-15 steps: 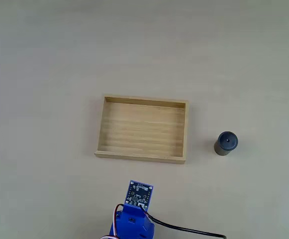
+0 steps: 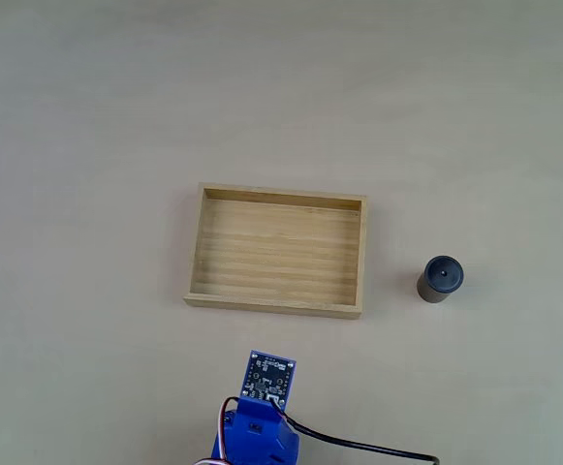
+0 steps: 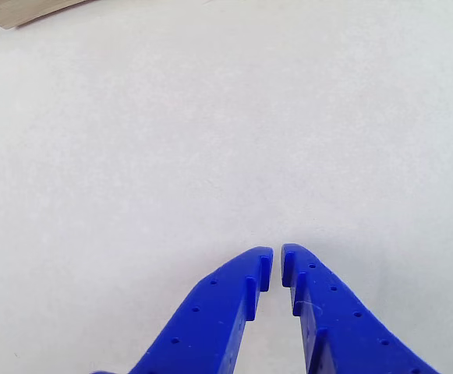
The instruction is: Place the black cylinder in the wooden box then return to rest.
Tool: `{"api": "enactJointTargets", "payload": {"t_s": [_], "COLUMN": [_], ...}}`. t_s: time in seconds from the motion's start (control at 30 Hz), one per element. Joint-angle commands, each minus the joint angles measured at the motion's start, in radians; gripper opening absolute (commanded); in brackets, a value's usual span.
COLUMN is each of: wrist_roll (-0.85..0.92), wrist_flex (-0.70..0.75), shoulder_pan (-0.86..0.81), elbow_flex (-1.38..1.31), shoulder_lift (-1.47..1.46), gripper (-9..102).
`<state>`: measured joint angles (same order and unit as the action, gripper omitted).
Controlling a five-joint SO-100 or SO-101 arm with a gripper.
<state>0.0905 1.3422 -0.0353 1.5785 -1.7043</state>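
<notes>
Black cylinder upright on the pale surface, right of centre in the fixed view, round top with a tiny dimple facing the camera. Just off the right wall of the wooden box, apart from it, a strip of bare surface between. Box at mid-frame, long side running left to right, floor bare. Blue arm at the bottom edge, below the box's lower wall, square circuit board uppermost, a black cable trailing off to the right. Up and to the right from the arm, then, for the cylinder: past the box's lower right corner rather than across it. No long axis to line up with on a round body standing on end; any approach angle probably good for a side pinch. In the other view, tool at bottom centre, blue tips nearly together, a narrow slit between them, nothing held, pointed at bare surface, a corner of the box at upper left. Opening needed before any grasp, by this reading; pick not yet begun.
</notes>
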Motion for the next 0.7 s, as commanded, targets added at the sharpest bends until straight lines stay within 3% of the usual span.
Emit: {"api": "enactJointTargets", "payload": {"t_s": [0.0,0.3,0.47,0.67], "wrist_roll": [-0.041,-0.083,-0.218,-0.23], "wrist_flex": [-0.072,-0.305,-0.413,-0.658], "shoulder_pan": [-0.057,-0.31,-0.46,-0.589], "elbow_flex": [-0.003,-0.189,-0.268,-0.291], "shoulder_lift": [0.048,0.268,0.397,0.572], "gripper": [0,0,1,18]}}
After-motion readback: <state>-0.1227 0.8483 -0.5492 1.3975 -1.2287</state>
